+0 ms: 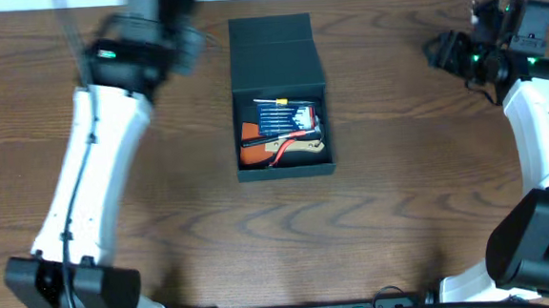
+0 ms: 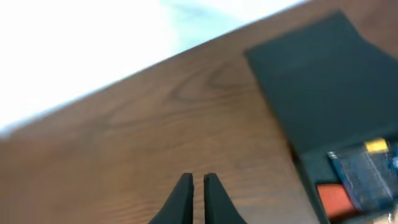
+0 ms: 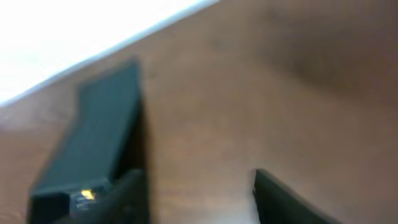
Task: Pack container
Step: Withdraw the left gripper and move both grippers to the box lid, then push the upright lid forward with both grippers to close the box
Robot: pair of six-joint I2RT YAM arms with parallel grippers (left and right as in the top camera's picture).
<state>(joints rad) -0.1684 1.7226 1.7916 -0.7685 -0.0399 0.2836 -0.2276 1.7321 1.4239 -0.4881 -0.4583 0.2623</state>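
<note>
Container sits at the middle of the table, open upward. Its hinged lid flap is laid flat toward 12 o'clock. Box and flap together make a long shape running 12 to 6, with the hinge on the tray's 12 o'clock side. Inside lie a blue packet, an orange piece and a red-handled tool, all below the rim.

The left gripper hangs at about 10 o'clock from the tray, just beside the flap's left edge. It is much the nearer of the two. In its wrist view the fingers are pinched almost together on nothing, and the flap spreads ahead toward 2 o'clock.

The right gripper stands at about 2 o'clock from the tray, well apart from it. Its wrist view is blurred, but the jaws are spread wide and empty, with the container off toward 10 o'clock.

If closing is the step in hand, I judge that the flap must swing from 12 o'clock over toward 6. The left arm is better placed to get under its free edge. The near-closed fingers may suit sliding under or pushing rather than pinching.
</note>
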